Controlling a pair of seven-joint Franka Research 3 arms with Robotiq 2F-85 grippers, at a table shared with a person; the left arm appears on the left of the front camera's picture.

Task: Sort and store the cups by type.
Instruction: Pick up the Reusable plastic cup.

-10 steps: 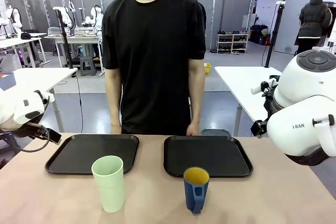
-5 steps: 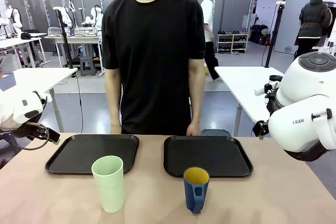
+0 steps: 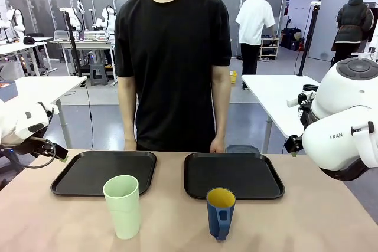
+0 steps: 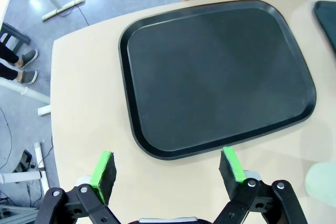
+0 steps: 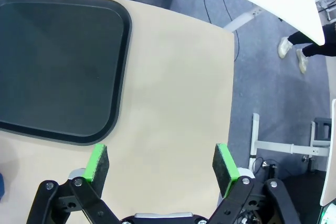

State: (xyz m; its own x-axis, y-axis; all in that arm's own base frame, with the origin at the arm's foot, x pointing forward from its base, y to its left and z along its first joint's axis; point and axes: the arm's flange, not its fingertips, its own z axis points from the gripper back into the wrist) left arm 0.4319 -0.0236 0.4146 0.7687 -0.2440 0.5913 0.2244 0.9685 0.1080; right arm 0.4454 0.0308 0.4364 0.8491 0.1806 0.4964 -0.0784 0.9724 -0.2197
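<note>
A tall pale green tumbler point(image 3: 123, 205) stands near the table's front, left of centre. To its right stands a shorter dark blue mug point(image 3: 221, 212) with a yellow inside, its handle facing the camera. In the left wrist view my left gripper point(image 4: 169, 168) hangs open above the table, over the near edge of the left black tray point(image 4: 215, 77); an edge of the tumbler point(image 4: 323, 183) shows at the lower right. My right gripper point(image 5: 161, 164) is open over bare table beside the right black tray point(image 5: 52, 66). Both arms sit at the table's sides.
Two black trays point(image 3: 105, 171) point(image 3: 233, 174) lie side by side at the far half of the table. A person in a black shirt point(image 3: 172, 57) stands behind them, hands point(image 3: 217, 146) at the table's far edge. Bare table surrounds the cups.
The right arm has shifted slightly to the right. A person in the background walked to the right. The cups and trays have not moved.
</note>
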